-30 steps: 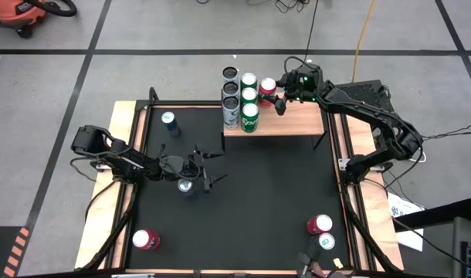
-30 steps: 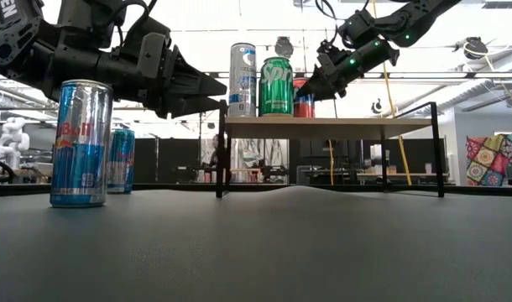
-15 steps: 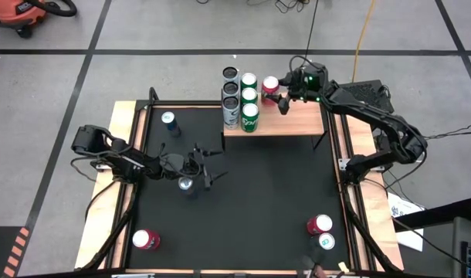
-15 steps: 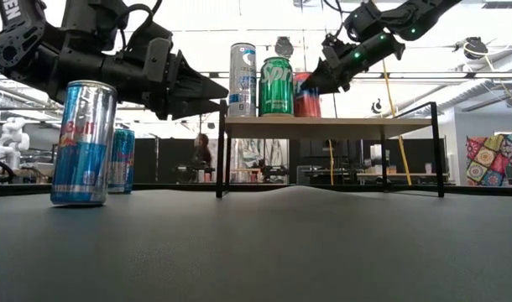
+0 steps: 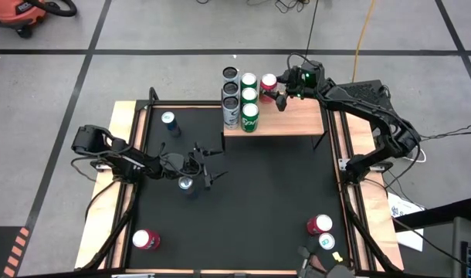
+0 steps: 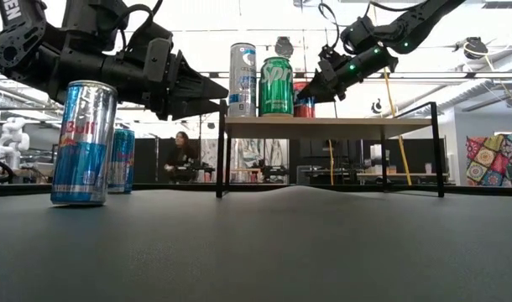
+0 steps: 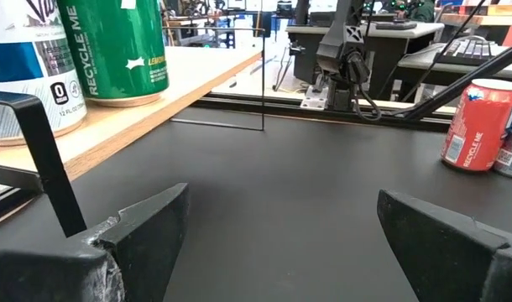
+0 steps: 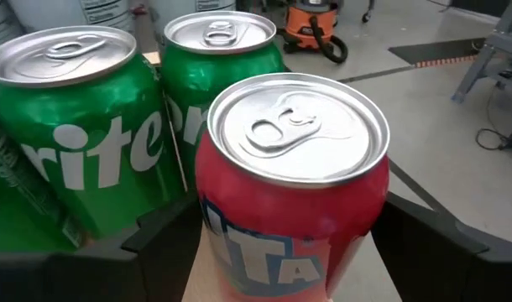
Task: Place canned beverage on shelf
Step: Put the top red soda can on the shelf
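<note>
Black surface (image 5: 259, 185): shelf (image 5: 297, 120) at far edge. Right claw (image 5: 276, 95) spread wide around upright red can (image 5: 269, 83) on shelf, contact unclear. Left claw (image 5: 198, 171) wide open, empty, over slim blue can (image 5: 186, 184).

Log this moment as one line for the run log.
right pincer: astride red can on shelf, beside green cans | left pincer: open, over blue-and-silver can, table's left | red can: upright

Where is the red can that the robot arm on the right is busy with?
In the high view the red aluminium can stands at the back of the light wood shelf, right beside two green cans, between the right gripper's fingers.
</note>
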Tool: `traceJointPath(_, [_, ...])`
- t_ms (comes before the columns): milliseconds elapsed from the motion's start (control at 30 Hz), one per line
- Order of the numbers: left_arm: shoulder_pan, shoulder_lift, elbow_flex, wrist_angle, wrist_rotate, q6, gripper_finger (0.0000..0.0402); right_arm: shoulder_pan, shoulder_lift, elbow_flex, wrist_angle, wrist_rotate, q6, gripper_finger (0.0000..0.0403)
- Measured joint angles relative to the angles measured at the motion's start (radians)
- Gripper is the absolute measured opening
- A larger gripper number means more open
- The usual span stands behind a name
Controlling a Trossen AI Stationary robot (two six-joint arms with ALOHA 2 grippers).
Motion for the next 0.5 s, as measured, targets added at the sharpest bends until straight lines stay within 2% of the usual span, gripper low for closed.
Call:
traceJointPath(333, [0.002,0.0,0.001,0.0,-0.014,0.026,0.038,-0.004,-0.006,0.0,0.003,-0.011,0.0,0.0343])
traceJointPath(500, [0.001,-0.007,0.0,-0.024,-0.087,0.075,0.038,-0.004,-0.054,0.0,0.0,-0.012,0.003,0.0355])
